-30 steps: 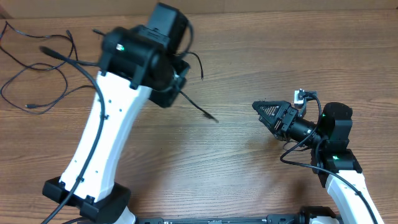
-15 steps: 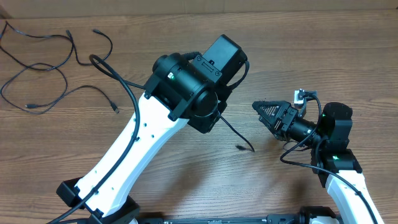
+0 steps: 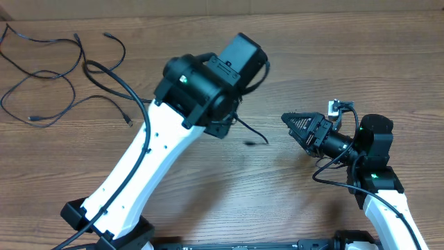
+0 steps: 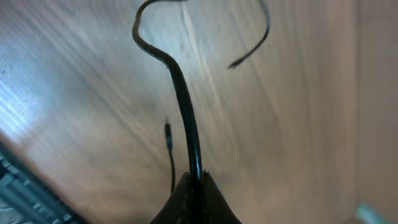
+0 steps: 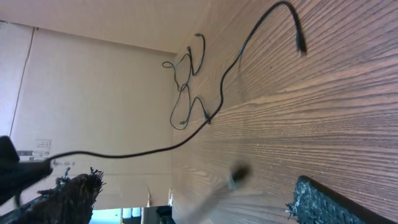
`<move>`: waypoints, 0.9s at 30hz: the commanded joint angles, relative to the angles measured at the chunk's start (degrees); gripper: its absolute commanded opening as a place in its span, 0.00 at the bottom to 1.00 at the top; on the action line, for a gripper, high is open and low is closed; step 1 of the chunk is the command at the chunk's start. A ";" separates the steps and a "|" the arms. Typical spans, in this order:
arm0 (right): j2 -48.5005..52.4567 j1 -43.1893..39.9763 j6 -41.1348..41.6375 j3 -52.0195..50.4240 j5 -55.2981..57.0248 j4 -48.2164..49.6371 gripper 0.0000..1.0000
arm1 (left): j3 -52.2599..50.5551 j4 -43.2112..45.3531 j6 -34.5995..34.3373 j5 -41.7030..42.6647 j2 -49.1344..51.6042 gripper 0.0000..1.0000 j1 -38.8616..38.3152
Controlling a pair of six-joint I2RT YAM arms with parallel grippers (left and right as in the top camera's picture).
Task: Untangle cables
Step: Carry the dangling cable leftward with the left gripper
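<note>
My left gripper point(image 4: 196, 186) is shut on one thin black cable point(image 4: 183, 99) and holds it above the table. In the overhead view the gripper is hidden under its wrist; the held cable point(image 3: 253, 132) trails right from it, with a blurred plug end beside it. The other cables point(image 3: 48, 90) lie spread loosely at the table's far left and also show in the right wrist view point(image 5: 186, 81). My right gripper point(image 3: 293, 122) is open and empty, right of the held cable, pointing left. In its own view point(image 5: 196, 193) the held cable point(image 5: 155, 148) crosses in the air.
The wooden table point(image 3: 312, 55) fills the view. The left arm's white link point(image 3: 132, 173) slants across the front left. The right arm's base point(image 3: 378, 180) sits at the front right. A cardboard wall point(image 5: 93, 93) stands behind the table.
The left arm swung right from the cable pile with one cable in its grip, then eased back slightly. The dangling plug end swung and is blurred. The right arm has not moved.
</note>
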 commanded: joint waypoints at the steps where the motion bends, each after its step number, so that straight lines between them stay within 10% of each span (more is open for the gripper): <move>1: -0.42 -0.07 -0.46 0.48 0.24 0.33 1.00 | 0.63 -0.28 -2.82 -6.19 -1.55 0.05 2.45; 12: -0.39 -0.07 -0.46 0.48 0.24 0.33 1.00 | -1.18 -0.28 8.85 1.70 -1.51 0.04 7.26; 20: -0.42 -0.07 -0.46 0.48 0.24 0.31 1.00 | -1.05 -0.28 50.73 7.52 -1.57 0.04 7.15; 27: -0.42 -0.07 -0.46 0.48 0.24 0.31 1.00 | 6.67 -0.22 68.50 0.85 -5.29 0.04 7.17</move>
